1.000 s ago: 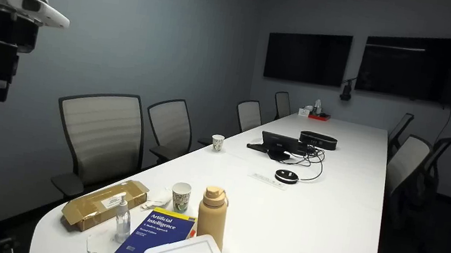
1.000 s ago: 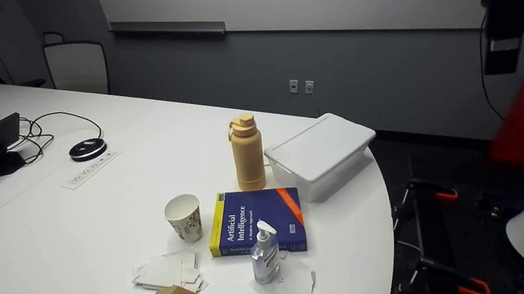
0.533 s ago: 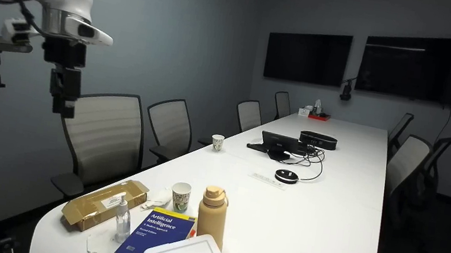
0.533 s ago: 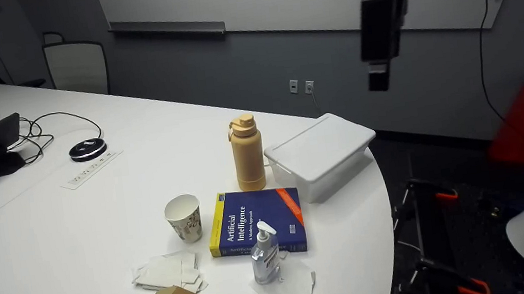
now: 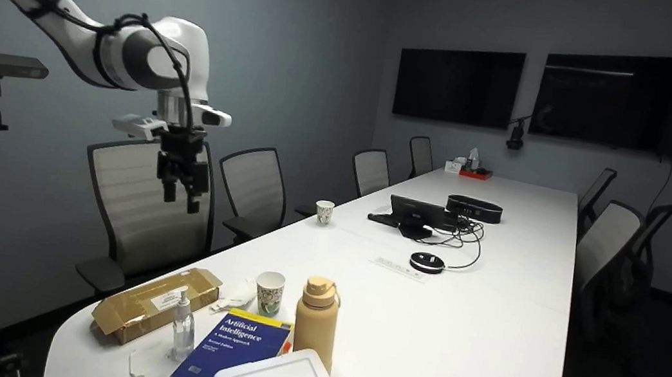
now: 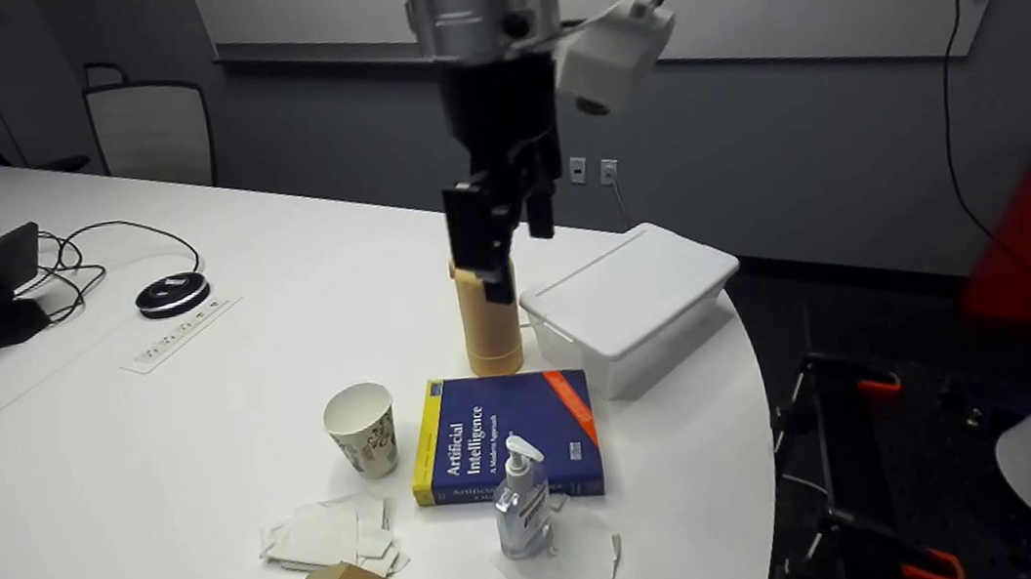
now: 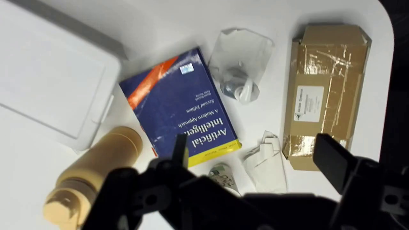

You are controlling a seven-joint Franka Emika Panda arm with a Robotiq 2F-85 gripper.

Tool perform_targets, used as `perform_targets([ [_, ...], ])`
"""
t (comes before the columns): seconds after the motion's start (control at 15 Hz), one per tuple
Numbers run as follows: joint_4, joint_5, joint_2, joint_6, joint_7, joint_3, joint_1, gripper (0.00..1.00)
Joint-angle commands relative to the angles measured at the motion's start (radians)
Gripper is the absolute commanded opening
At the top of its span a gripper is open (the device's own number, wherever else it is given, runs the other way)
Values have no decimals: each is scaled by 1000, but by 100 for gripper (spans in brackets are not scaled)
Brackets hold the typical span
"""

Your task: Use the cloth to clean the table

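Wrist view, looking down: your gripper [image 7: 252, 143] has its fingers [image 7: 332, 159] spread wide and holds nothing; you find the cloth [image 7: 268, 166], a folded white piece, lying just beside the box [image 7: 329, 95] and near the cup [image 7: 222, 175]; whether it is fabric or paper you cannot tell; you see the book [image 7: 179, 95] lying flat, cover up; just beside it the pump bottle [image 7: 231, 86] stands on a white sheet [image 7: 249, 44].

Both exterior views: your gripper hangs above the white table [image 5: 458, 347], fingers pointing down, well apart from the things on it; in an exterior view it hides from you the top of the tan bottle [image 6: 491, 332], which stands upright just beside the book and the lidded tub [image 6: 631, 290]; farther along the table, in an exterior view, you see a monitor [image 5: 417, 215] and a black disc [image 5: 427, 263]; chairs [image 5: 154, 210] line both sides.
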Motion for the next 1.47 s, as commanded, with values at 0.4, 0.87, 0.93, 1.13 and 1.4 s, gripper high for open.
perform_targets([
  [0.4,436,-46,553,181,-37,-65,65,100],
  [0.87,661,-10,784,190,-68,-65,69,100],
  [0.93,682,-6,812,194,-69,-65,71,100],
  [1.13,741,13,883,202,-66,-57,80,100],
  [1.4,799,46,967,217,-56,-49,91,100],
])
